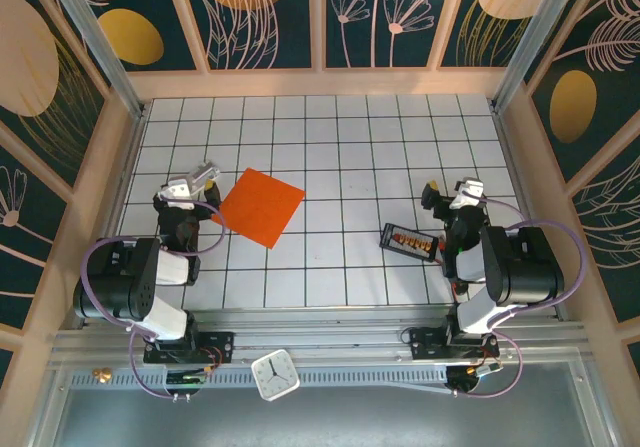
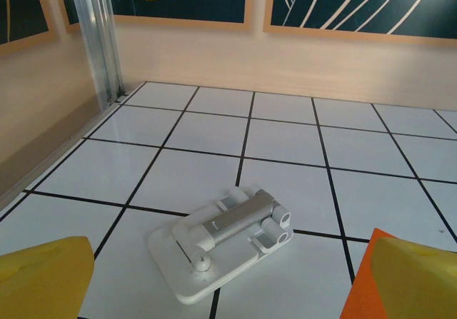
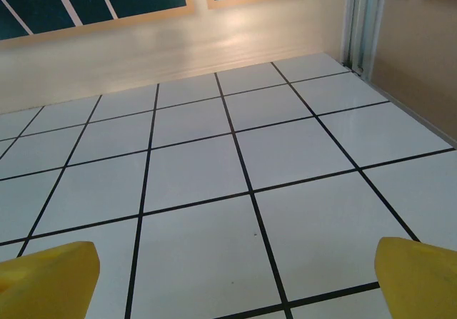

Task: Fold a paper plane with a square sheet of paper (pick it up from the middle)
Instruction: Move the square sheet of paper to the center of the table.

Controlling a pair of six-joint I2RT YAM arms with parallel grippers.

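Your orange sheet [image 1: 262,207] lies flat on the tiled table [image 1: 360,137], left of centre, turned like a diamond. A white block [image 2: 228,233] sits near its left corner, just ahead of your left gripper [image 2: 230,282], whose jaws stand wide apart. Your right gripper [image 3: 235,283] is spread too, empty, with a black tray [image 1: 410,240] beside it. The clock [image 1: 275,375] on the near rail is too small to read.

the square sheet of paper [image 1: 259,207] is bright orange, the table [image 1: 350,137] white with a black grid, the block [image 2: 228,240] silvery-white, and the walls [image 1: 420,17] dark navy with gold discs and pale outlined leaves.
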